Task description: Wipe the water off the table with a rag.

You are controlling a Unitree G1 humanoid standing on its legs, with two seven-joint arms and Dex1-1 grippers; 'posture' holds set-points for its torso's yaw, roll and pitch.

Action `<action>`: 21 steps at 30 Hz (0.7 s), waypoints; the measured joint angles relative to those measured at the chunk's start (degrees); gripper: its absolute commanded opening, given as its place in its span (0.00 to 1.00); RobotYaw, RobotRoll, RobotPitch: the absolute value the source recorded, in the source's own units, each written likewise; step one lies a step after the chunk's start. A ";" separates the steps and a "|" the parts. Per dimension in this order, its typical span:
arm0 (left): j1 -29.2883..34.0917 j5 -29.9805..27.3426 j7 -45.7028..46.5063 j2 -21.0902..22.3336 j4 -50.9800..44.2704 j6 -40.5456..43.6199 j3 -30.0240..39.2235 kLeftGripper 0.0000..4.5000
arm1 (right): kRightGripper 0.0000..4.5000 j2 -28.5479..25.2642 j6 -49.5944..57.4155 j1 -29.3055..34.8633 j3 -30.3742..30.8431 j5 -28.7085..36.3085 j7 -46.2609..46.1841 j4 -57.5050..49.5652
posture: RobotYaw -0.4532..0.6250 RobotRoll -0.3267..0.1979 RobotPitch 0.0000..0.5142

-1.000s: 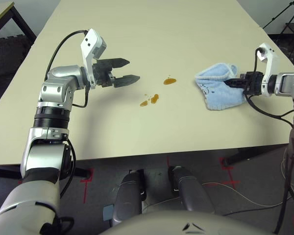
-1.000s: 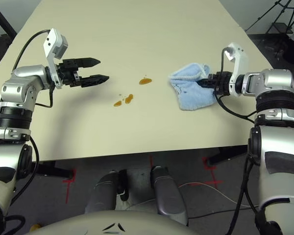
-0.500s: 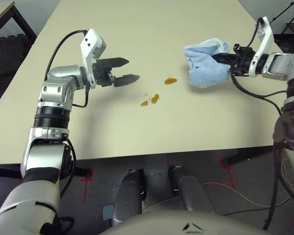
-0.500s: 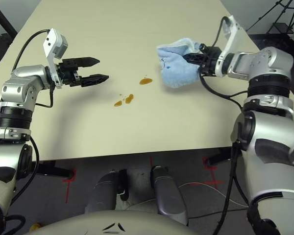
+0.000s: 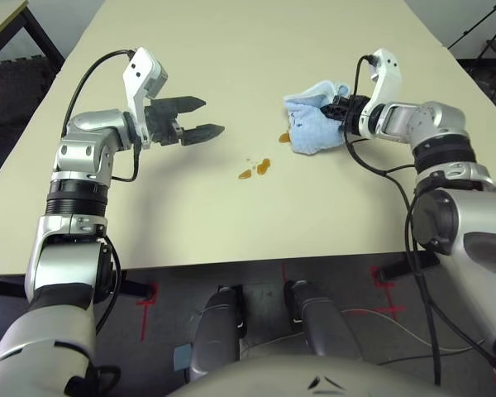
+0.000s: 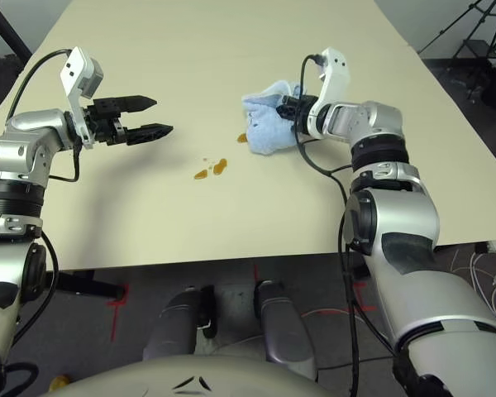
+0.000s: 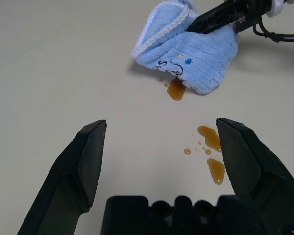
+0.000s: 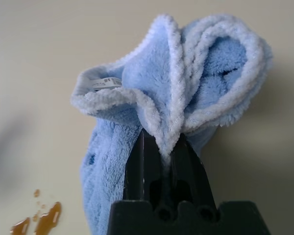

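Observation:
The light blue rag (image 5: 312,131) hangs bunched from my right gripper (image 5: 336,110), which is shut on its white-edged fold (image 8: 172,110). The rag's lower end rests on the pale beige table (image 5: 231,50), touching the edge of one amber drop of water (image 7: 176,89). Two more drops (image 5: 262,165) (image 5: 244,174) lie nearer me, apart from the rag. My left gripper (image 5: 208,116) hovers open to the left of the drops, with nothing between its fingers (image 7: 90,147).
The table's front edge (image 5: 231,266) runs close to my body. A dark tripod (image 5: 488,33) stands off the far right corner, and another dark-legged table (image 5: 0,25) at the far left. Cables lie on the floor at the right.
My right gripper has carried the rag leftward and now holds it against the drop farthest from me. The left gripper stays open in about the same place.

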 measured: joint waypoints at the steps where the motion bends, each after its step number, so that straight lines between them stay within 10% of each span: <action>1: 0.10 0.00 -0.04 0.27 -0.01 0.02 0.05 1.00 | 0.00 0.38 -0.59 -0.01 0.14 -0.33 -0.10 0.67 | 0.25 0.62 0.31; 21: 1.10 -0.11 -0.20 0.74 -2.18 1.37 1.13 1.00 | 0.00 9.41 -3.47 0.01 0.61 -1.64 -4.83 2.10 | 0.26 0.62 0.31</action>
